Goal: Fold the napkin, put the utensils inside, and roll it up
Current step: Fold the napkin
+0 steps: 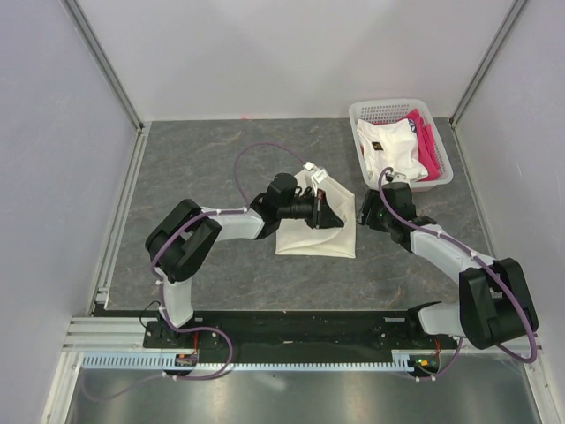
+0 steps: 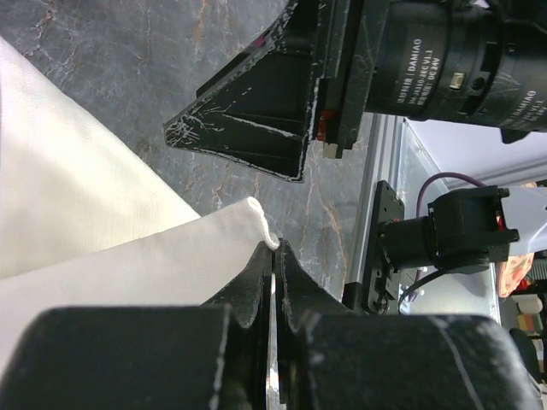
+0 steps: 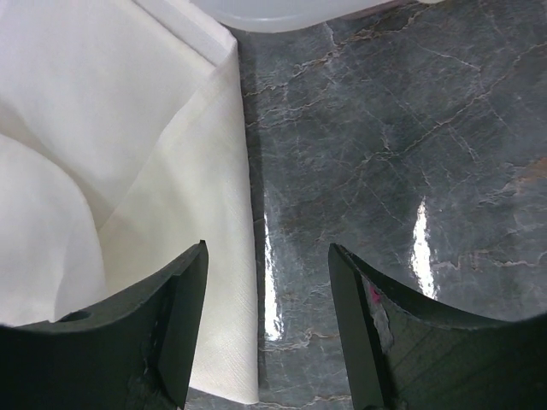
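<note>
The cream-white napkin (image 1: 318,237) lies on the grey table, partly folded, with a layer lifted. My left gripper (image 1: 327,210) is over it and is shut on a corner of the napkin's raised layer; the left wrist view shows the jaws (image 2: 274,245) pinched on the cloth (image 2: 102,256). My right gripper (image 1: 363,212) is open at the napkin's right edge. In the right wrist view its jaws (image 3: 267,256) straddle that edge, with the napkin (image 3: 128,128) to the left and bare table to the right. The black spoon is not in view.
A white basket (image 1: 446,168) stands at the back right with a white garment (image 1: 388,146) and a pink cloth (image 1: 430,141) in it. Its rim shows in the right wrist view (image 3: 282,13). Metal frame rails run along the left and the near edge.
</note>
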`<state>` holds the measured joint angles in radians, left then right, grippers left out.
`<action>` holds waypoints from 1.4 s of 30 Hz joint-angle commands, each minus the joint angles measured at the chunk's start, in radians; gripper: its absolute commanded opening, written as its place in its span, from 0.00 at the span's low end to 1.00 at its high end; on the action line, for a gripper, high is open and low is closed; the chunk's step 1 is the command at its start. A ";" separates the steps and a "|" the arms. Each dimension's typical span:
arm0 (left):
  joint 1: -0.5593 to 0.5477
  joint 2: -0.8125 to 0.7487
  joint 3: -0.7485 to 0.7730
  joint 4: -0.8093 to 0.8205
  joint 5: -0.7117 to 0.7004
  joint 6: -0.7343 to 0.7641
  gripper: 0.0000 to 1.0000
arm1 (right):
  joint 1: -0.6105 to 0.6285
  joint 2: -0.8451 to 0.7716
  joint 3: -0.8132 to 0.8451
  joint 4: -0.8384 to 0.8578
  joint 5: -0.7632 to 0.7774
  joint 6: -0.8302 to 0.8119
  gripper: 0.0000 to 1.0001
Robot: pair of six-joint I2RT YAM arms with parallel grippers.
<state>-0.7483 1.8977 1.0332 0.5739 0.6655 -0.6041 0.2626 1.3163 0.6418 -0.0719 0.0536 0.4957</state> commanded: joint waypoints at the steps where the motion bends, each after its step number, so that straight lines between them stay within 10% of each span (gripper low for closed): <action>1: -0.017 0.038 0.056 0.007 0.026 0.044 0.02 | -0.003 -0.043 -0.010 -0.014 0.071 0.023 0.67; 19: -0.059 0.158 0.093 -0.029 -0.012 0.037 0.02 | -0.003 -0.077 -0.011 -0.034 0.109 0.030 0.70; 21: -0.066 0.166 0.099 -0.029 0.003 0.032 0.11 | -0.002 -0.080 -0.011 -0.035 0.107 0.030 0.69; 25: -0.069 0.153 0.102 -0.029 0.017 0.012 0.67 | -0.003 -0.095 -0.007 -0.043 0.098 0.030 0.70; 28: -0.068 0.111 0.102 -0.045 0.000 0.023 0.89 | -0.003 -0.109 -0.005 -0.063 0.075 0.026 0.70; 42: 0.064 -0.320 -0.203 -0.368 -0.411 0.024 0.88 | -0.005 -0.051 -0.094 -0.066 -0.171 0.015 0.69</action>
<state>-0.7071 1.6722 0.9028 0.3752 0.4477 -0.6003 0.2600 1.2392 0.5755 -0.1524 -0.0204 0.5007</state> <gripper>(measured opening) 0.894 0.697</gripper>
